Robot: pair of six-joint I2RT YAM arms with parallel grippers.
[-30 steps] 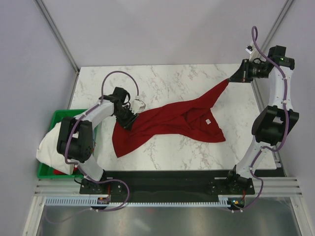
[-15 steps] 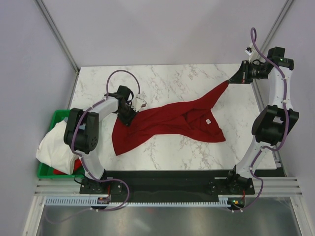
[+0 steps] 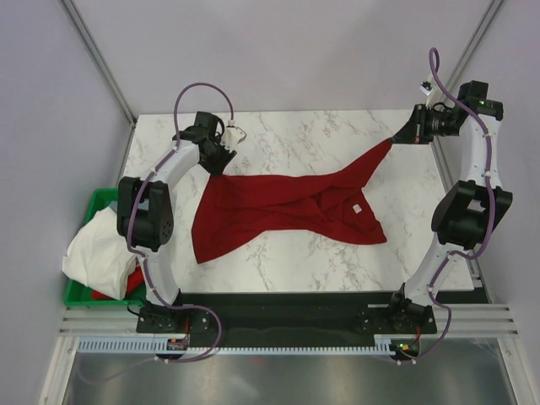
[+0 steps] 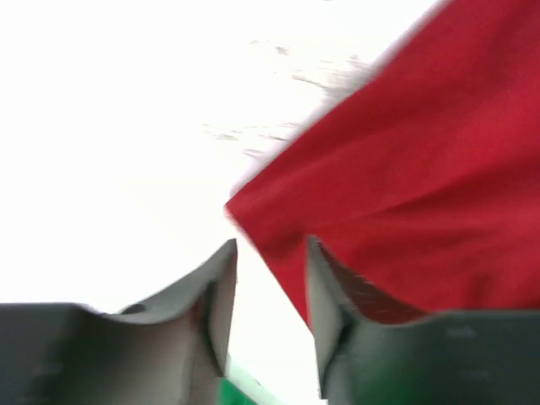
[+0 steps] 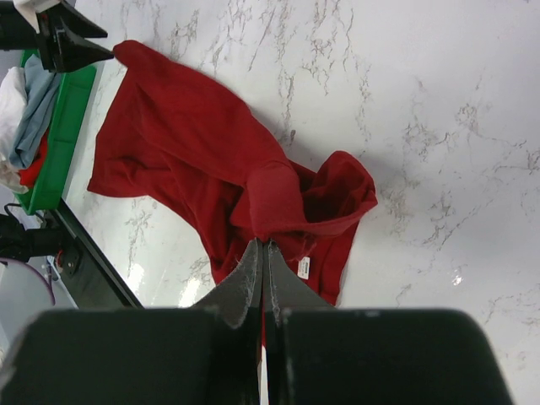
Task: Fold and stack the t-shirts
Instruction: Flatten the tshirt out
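A large dark red t-shirt (image 3: 278, 207) lies spread and rumpled across the marble table (image 3: 287, 135), its white neck label (image 3: 357, 208) facing up. My right gripper (image 3: 398, 137) is shut on a pulled-up strip of the shirt at the back right; in the right wrist view the closed tips (image 5: 263, 243) pinch the red cloth (image 5: 194, 143). My left gripper (image 3: 224, 162) is at the shirt's back-left corner. In the blurred left wrist view it (image 4: 270, 245) is open, with the cloth's corner (image 4: 405, 169) just beyond the tips and bare table in the gap.
A green plastic bin (image 3: 78, 292) stands off the table's left edge, holding a white shirt (image 3: 97, 249) and bits of red and grey cloth; it also shows in the right wrist view (image 5: 63, 118). Frame posts rise at the back corners.
My left gripper has swung from the shirt's left edge toward the back left, and the shirt's left corner has spread out that way. The right gripper has held still.
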